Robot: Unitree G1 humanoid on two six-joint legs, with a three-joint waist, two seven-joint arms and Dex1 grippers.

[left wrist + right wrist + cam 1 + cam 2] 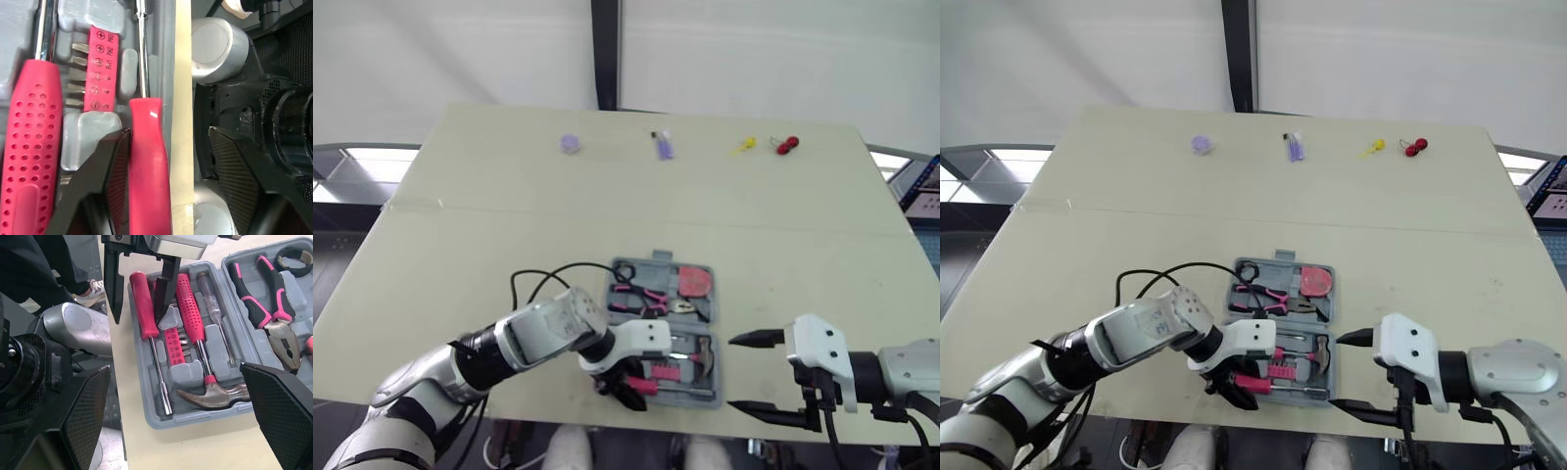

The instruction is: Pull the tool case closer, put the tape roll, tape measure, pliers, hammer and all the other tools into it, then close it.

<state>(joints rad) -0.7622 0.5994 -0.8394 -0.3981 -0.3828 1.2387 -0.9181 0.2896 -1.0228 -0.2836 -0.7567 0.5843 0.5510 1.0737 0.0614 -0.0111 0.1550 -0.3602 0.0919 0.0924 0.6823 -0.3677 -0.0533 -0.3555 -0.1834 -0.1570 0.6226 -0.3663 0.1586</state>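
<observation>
The left gripper [138, 319] is open at the near left corner of the tool case [146, 417]. Its fingers stand on both sides of the red screwdriver [145, 303] handle, and one touches it. Just beyond lies the dotted-handle hammer [215, 394]. The red screwdriver lies along the near wall, handle left, tip right. The right gripper [734, 372] hangs wide open and empty, right of the case.

At the far edge of the desk [509, 225], a lilac thing [570, 143], a purple thing [663, 146], a yellow thing [743, 147] and a red thing [786, 146] are showing too small to name. The left gripper [625, 395] is covering the near left corner of the tool case [656, 260]. In the right wrist view the edge is cutting off the tape roll [282, 258], and in the left wrist view the screwdriver handle [149, 161] is running off the edge
</observation>
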